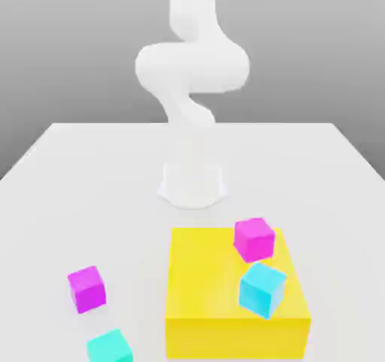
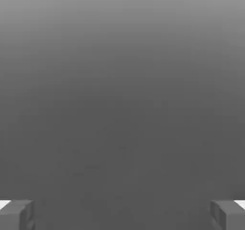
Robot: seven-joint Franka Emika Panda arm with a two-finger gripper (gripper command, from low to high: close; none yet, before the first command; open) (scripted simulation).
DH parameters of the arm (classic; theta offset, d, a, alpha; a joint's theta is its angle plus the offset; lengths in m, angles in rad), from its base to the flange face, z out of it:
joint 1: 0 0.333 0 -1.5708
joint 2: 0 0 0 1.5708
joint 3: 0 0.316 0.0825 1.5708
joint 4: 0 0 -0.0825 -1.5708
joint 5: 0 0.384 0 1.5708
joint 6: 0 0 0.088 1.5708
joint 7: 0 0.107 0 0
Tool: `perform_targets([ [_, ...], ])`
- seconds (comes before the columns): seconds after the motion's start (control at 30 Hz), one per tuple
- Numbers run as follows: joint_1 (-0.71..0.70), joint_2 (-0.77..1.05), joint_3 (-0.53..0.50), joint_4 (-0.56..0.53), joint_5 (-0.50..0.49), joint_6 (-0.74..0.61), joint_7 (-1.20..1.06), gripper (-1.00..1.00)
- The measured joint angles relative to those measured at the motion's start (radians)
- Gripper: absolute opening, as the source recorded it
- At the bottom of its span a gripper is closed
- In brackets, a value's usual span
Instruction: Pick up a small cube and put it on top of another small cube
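Note:
On the table at the exterior view's left sits a small magenta cube [image 1: 86,288], with a small cyan cube [image 1: 110,347] in front of it at the frame's lower edge. A second magenta cube [image 1: 253,238] and a second cyan cube [image 1: 262,289], slightly turned, rest on top of a large yellow block [image 1: 203,293]. In the hand view my gripper [image 2: 122,215] is open; its grey fingertips [image 2: 16,215] stand wide apart with nothing between them, facing plain grey background.
The white arm's base [image 1: 192,184] stands on the white table [image 1: 90,187] behind the yellow block, and the arm rises past the top of the exterior view.

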Motion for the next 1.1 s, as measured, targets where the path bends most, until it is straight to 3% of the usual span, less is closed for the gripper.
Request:
perform_targets([
  [0.6,-0.201,0.659,0.051,-0.015,-0.102,0.203,0.502,0.00],
  [1.07,-0.235,1.157,0.015,-0.002,-0.027,0.425,0.702,0.00],
  [1.1,-0.232,1.189,0.012,0.004,-0.028,0.450,0.704,-1.00],
])
